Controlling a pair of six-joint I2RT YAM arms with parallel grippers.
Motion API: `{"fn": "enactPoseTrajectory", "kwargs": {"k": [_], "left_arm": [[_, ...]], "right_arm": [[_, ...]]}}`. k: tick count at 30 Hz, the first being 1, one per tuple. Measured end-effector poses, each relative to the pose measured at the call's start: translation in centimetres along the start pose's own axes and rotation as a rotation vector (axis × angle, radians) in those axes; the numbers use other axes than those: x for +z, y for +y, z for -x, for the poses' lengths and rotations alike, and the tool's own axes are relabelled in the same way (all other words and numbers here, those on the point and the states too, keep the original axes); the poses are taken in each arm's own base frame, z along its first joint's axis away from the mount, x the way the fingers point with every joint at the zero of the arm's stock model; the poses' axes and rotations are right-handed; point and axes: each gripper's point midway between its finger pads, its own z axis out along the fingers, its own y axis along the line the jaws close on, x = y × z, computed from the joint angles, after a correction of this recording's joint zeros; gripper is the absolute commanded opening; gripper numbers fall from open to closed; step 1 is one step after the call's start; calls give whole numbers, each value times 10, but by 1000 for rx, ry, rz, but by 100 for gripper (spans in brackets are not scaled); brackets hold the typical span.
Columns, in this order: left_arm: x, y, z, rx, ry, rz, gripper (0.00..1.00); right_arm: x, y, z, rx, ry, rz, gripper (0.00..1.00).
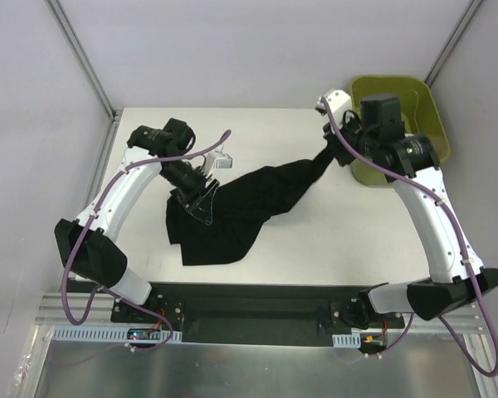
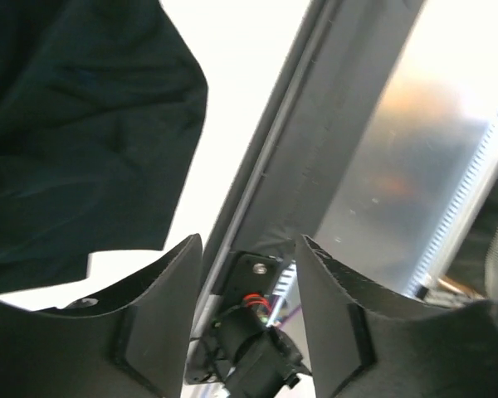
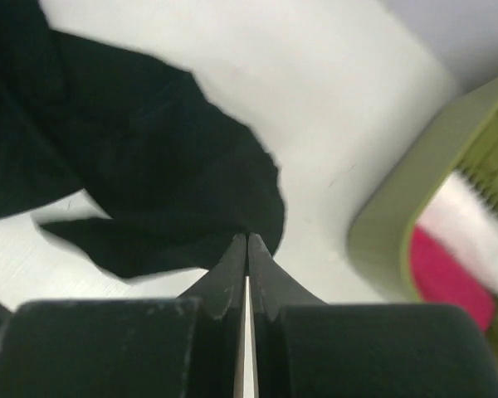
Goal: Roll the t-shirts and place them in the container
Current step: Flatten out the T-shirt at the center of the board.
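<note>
Currently, the right gripper is clenched on one end of the shirt; the left gripper stands released, empty, over it.

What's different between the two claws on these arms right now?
The left gripper stands open with nothing between its fingers; the right gripper is shut, pinching an edge of the black t-shirt. The left gripper is over the shirt's spread-out end; the right gripper is beside the green bin, with cloth stretched towards it. Both are black two-finger grippers at the same shirt.
</note>
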Motion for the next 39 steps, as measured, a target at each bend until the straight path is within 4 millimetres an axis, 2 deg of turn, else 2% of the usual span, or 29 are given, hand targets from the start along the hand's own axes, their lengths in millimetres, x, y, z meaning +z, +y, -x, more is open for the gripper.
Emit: {"fn": "enactPoseTrajectory", "kwargs": {"k": [3,5,7,9,14,16,18,22,25,27,33,39], "left_arm": [[-13,10,10,-6,-24,79,54],[-18,27,15,-48,-27,142,55],[-16,46,15,-111,-12,194,55],[-6,65,8,-172,14,230,55],[19,106,-36,-305,133,310,56],[19,122,-40,-342,137,334,56],[11,146,-40,-386,111,370,57],[-20,200,-36,-469,56,467,58],[-38,229,-30,-541,18,493,58],[-42,244,-31,-604,-5,489,58],[-28,251,-46,-723,39,438,50],[-22,255,-45,-754,48,412,48]], "right_arm": [[9,20,-52,48,122,57,1],[18,28,-84,96,209,83,1],[25,31,-106,139,271,96,1],[29,30,-116,172,300,97,1],[35,24,-115,214,293,86,1],[39,23,-113,223,287,89,0],[42,22,-110,230,281,94,1],[45,24,-110,243,282,102,1],[46,25,-110,252,284,109,1],[47,26,-111,255,287,113,1],[54,26,-115,261,309,122,1],[59,23,-110,259,306,118,1]]}}
